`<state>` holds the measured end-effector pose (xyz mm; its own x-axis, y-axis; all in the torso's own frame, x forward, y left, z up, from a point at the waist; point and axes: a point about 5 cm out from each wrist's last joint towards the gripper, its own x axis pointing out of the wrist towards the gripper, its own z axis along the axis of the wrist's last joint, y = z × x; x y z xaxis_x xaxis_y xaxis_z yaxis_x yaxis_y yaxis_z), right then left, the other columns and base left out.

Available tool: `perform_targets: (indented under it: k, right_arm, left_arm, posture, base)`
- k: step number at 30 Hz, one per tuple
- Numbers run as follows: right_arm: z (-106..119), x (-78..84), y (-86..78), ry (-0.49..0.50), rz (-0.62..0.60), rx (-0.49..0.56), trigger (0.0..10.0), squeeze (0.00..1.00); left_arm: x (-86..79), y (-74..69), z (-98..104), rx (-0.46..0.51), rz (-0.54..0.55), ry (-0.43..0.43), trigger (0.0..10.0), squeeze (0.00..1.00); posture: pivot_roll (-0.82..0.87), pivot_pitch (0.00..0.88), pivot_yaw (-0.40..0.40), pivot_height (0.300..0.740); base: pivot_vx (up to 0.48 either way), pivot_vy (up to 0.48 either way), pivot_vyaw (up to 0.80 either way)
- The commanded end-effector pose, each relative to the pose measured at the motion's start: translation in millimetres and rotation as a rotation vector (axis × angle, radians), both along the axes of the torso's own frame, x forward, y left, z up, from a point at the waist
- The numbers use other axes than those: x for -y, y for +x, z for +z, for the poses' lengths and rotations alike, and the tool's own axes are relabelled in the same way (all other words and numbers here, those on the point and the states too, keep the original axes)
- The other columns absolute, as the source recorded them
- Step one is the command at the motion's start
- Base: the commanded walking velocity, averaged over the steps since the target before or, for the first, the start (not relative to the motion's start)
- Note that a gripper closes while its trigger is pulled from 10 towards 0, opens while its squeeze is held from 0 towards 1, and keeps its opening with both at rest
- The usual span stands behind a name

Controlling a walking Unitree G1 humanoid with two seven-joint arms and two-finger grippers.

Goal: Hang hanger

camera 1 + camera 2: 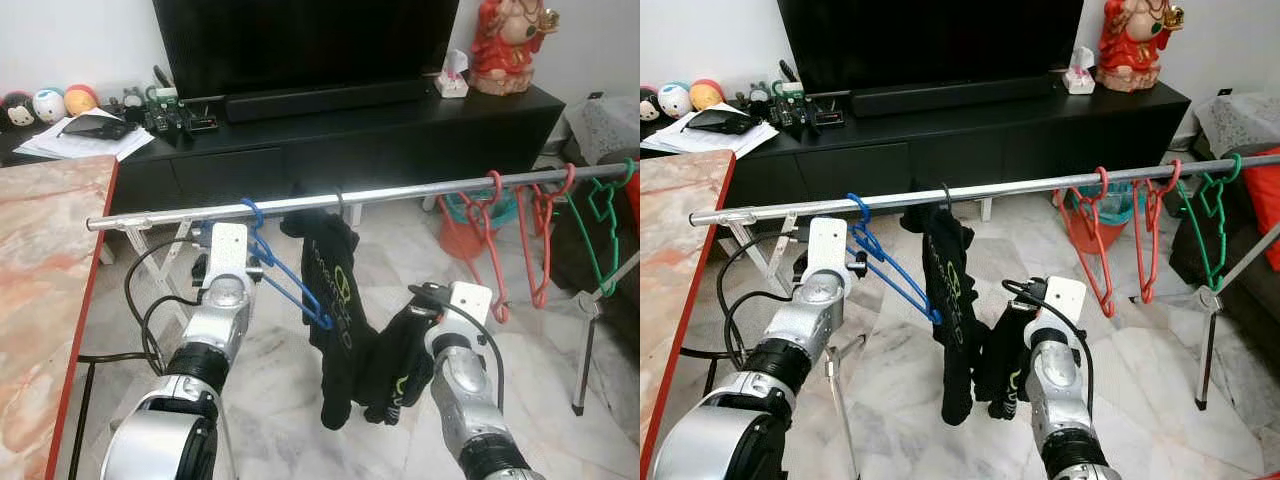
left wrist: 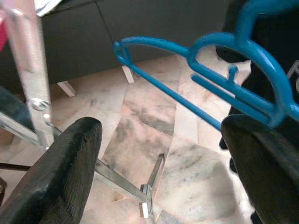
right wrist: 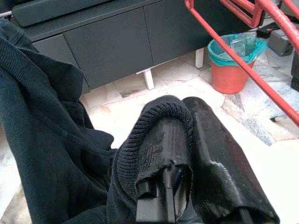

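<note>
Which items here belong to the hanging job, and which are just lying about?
Job: blue hanger hooked on metal rail; black garment; left pincer open; right pincer shut on garment.

Lying about: red hangers, green hanger, orange bin, papers.

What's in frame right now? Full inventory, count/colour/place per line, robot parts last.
rail: 1, silver, runs across in front of the robot
blue hanger: 1, blue, hooked on the rail by the left gripper
black garment: 1, black with green print, draped from the rail's middle
red hangers: 2, red, on the rail's right part
green hanger: 1, green, at the rail's far right
TV cabinet: 1, black, behind the rail
bin: 1, orange with green liner, on the floor behind the red hangers
table: 1, marbled with red edge, left
left gripper: open, by the blue hanger
right gripper: shut on the black garment's cuff
</note>
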<state>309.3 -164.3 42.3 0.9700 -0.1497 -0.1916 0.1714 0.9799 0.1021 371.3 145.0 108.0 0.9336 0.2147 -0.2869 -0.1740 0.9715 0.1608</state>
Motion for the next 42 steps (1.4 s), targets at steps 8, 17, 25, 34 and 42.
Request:
perform_targets:
  k: [8, 17, 25, 34, 42]
  right_arm:
    - [7, -1.2, 4.5, 0.000, -0.001, 0.036, 10.0, 0.00]
    - [7, -1.2, 4.5, 0.000, -0.001, 0.036, 10.0, 0.00]
    - [7, -1.2, 4.5, 0.000, -0.001, 0.036, 10.0, 0.00]
    - [6, -1.8, 3.0, 0.005, -0.002, 0.037, 10.0, 0.00]
    - [6, -4.0, 3.0, 0.006, 0.007, 0.037, 10.0, 0.00]
  left_arm:
    - [-1.7, 2.4, 11, 0.083, -0.007, -0.041, 10.0, 0.00]
    - [-1.7, 2.4, 11, 0.083, -0.007, -0.041, 10.0, 0.00]
    - [-1.7, 2.4, 11, 0.083, -0.007, -0.041, 10.0, 0.00]
    - [14.9, -13.5, 0, 0.194, -0.315, -0.022, 10.0, 0.00]
    - [19.0, -27.7, -6, 0.235, -0.434, -0.015, 10.0, 0.00]
  posture:
    - [0.00, 0.000, 0.028, 0.740]
    - [0.00, 0.000, 0.028, 0.740]
    - [0.00, 0.000, 0.028, 0.740]
    - [0.00, 0.000, 0.030, 0.740]
    - [0.01, 0.000, 0.024, 0.740]
  base:
    - [0.000, 0.000, 0.00]
    - [0.000, 0.000, 0.00]
    - [0.000, 0.000, 0.00]
    - [0.000, 0.000, 0.00]
    - [0.000, 0.000, 0.00]
